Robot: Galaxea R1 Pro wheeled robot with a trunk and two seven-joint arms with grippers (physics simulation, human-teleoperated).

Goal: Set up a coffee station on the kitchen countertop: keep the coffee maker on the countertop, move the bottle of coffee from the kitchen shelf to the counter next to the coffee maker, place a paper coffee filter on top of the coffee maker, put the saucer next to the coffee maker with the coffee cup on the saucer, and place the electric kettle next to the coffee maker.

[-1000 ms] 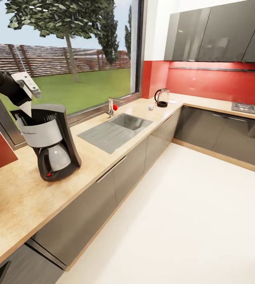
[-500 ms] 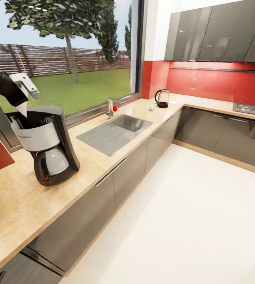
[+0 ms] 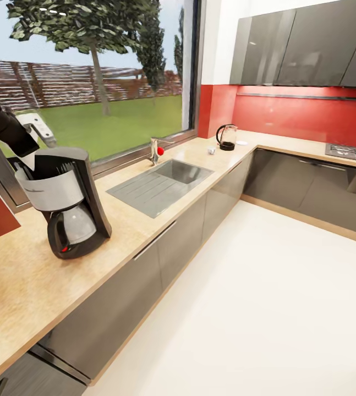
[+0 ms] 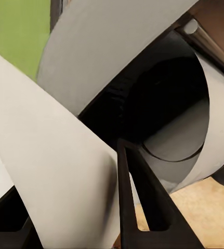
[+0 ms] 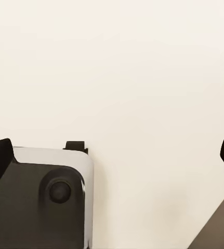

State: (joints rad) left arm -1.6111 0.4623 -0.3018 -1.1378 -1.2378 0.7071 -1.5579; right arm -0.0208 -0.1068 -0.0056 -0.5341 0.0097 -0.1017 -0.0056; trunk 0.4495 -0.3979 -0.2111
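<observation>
L gripper (image 3: 36, 144) hung just above the back of the coffee maker (image 3: 67, 203), pinched on the paper filter (image 4: 49, 171), which reached down into the machine's open top. R gripper (image 5: 114, 150) stood wide, nothing between its tips, over pale floor (image 5: 143, 78). Coffee maker sat on the countertop (image 3: 29, 275), near the window; kettle (image 3: 226, 136), cup (image 3: 211, 149) & saucer (image 3: 241, 143) were far off, past the sink (image 3: 158, 184).
</observation>
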